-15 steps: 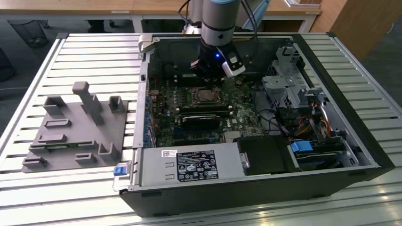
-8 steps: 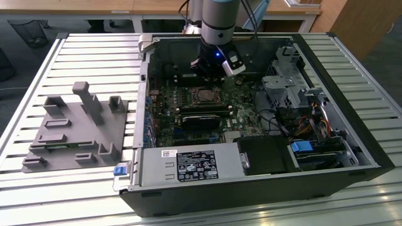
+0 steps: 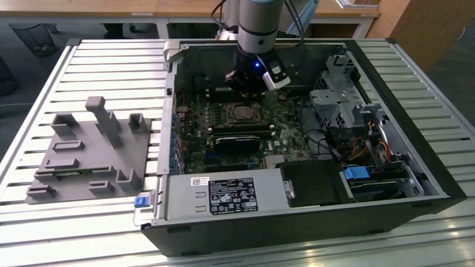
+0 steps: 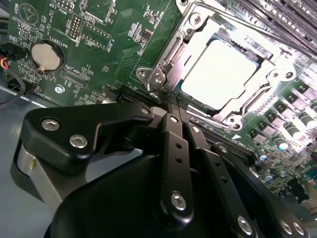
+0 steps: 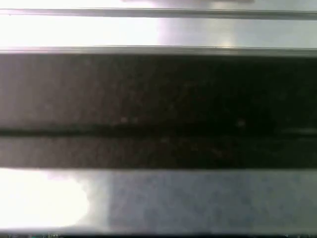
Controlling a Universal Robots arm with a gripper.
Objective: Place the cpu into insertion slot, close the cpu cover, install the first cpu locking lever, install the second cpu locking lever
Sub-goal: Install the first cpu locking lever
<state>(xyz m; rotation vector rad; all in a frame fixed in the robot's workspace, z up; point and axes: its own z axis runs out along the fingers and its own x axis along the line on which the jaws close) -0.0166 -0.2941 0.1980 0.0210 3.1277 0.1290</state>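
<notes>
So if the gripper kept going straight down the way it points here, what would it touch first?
Probably the metal edge of the cpu cover, closed over the cpu; the gripper points there, though depth is unclear.

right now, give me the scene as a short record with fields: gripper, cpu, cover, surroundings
gripper: gripper shut, empty, fingertips beside the socket's corner
cpu: cpu lies flat in the insertion slot
cover: cpu cover lies down around the chip
surroundings: open computer case on a slatted table; grey fixture at the exterior view's left
</notes>
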